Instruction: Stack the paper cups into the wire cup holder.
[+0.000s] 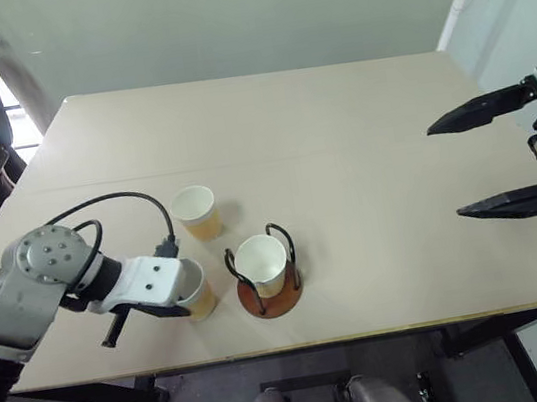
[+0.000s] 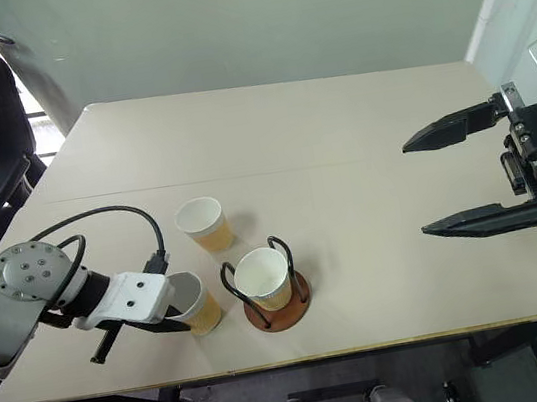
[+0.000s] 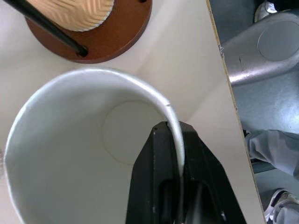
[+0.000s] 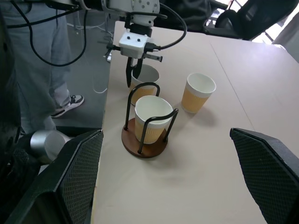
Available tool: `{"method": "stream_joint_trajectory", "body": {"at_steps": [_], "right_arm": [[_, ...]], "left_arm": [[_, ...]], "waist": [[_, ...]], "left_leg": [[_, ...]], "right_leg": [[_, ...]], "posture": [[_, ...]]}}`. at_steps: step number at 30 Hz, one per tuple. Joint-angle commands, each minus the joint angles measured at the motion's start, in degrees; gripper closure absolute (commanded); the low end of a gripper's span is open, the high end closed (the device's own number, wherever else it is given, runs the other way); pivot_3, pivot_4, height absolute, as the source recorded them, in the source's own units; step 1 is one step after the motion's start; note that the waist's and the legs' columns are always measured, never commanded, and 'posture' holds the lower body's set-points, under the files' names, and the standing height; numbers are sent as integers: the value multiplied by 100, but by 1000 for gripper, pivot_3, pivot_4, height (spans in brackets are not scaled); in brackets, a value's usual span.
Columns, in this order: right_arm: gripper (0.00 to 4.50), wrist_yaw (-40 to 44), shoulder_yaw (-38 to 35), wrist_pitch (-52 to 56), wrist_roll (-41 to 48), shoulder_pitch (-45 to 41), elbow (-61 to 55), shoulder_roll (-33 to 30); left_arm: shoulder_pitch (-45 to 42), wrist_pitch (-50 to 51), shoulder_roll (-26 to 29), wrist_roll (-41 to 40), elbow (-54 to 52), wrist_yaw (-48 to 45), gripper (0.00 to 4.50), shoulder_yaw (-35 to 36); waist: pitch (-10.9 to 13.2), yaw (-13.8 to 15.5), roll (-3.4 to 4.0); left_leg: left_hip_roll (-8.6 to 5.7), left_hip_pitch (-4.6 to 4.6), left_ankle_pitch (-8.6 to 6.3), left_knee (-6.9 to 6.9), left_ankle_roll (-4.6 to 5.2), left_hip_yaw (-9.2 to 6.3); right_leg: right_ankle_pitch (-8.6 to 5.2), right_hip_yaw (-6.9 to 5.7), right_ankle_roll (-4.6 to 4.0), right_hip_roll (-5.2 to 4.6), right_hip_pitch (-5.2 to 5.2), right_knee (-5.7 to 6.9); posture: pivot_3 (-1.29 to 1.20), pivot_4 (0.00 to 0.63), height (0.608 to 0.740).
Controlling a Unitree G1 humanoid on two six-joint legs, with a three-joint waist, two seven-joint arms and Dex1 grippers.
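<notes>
The left claw (image 1: 176,294) is clenched on the rim of a paper cup (image 1: 198,292), with one finger inside the wall and the other outside it, as is seen in the left wrist view, where the rolled white rim (image 3: 175,126) is pinched between the black fingers (image 3: 161,186). This cup is stood upright near the front edge of the worktop (image 1: 362,147), toward its left corner, just beside the wire cup holder (image 1: 269,287). A second cup (image 1: 262,265) is already seated inside the holder's black wire loops on the reddish-brown disc base. A third cup (image 1: 197,213) is left standing free a little farther from the front edge, near the other two but apart from them. The right claw (image 1: 510,160) is held released, its fingers spread wide, above the worktop's right edge and well apart from the cups. The cups are judged to be very light and thin-walled, easily dented or ovalled by a hard squeeze; the ribbed outside should give some friction, while the smooth inside may slip. The rolled rim is judged the stiffest place to be gripped, and a rim pinch leaves the tapered body free to be nested into the seated cup.
</notes>
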Motion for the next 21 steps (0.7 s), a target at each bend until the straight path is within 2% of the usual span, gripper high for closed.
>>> {"method": "stream_joint_trajectory", "body": {"at_steps": [1,6,10,14,17,18,21], "right_arm": [[0,15,-220,-124,-23,-18,-20,-103],[0,42,-358,-91,107,-43,20,-136],[0,15,-471,-117,40,97,11,-142],[0,-112,-612,-156,-36,289,-73,-104],[0,-204,-671,-188,-90,412,-179,-106],[0,-236,-707,-177,-88,466,-217,-109],[0,-341,-846,-122,-21,611,-371,-129]], "left_arm": [[-408,217,300,-725,-60,-241,4482,75],[-1586,679,901,-1984,158,-241,4482,-63],[-2788,367,1078,-2176,832,-241,4482,-688],[-4598,66,285,-2417,1613,-241,4482,-1658],[-4983,13,33,-3106,1273,-241,4482,-2404],[-5102,-58,-93,-3213,1211,-241,4482,-2619],[-5484,-349,-421,-3406,1239,-241,4482,-3133]], "waist": [[0,3,0],[0,9,1],[0,23,5],[-1,93,11],[-3,91,18],[-3,87,20],[-1,83,22]], "left_leg": [[0,0,0,1,0,0],[-1,-2,0,3,0,0],[-1,-3,-3,0,-1,0],[-3,-6,-3,-1,3,-5],[-10,-16,-3,7,6,-3],[-14,-17,-6,7,11,-1],[-19,-19,-10,11,17,2]], "right_leg": [[0,0,0,0,0,1],[2,0,2,0,0,-1],[0,2,0,0,0,-4],[-13,3,-21,0,-3,-5],[-4,10,-5,-1,-1,-14],[13,14,29,-2,1,-19],[10,17,54,-2,5,-23]], "posture": [[0,150,740],[0,150,740],[0,150,740],[0,150,740],[0,150,740],[0,150,740],[0,150,740]]}}
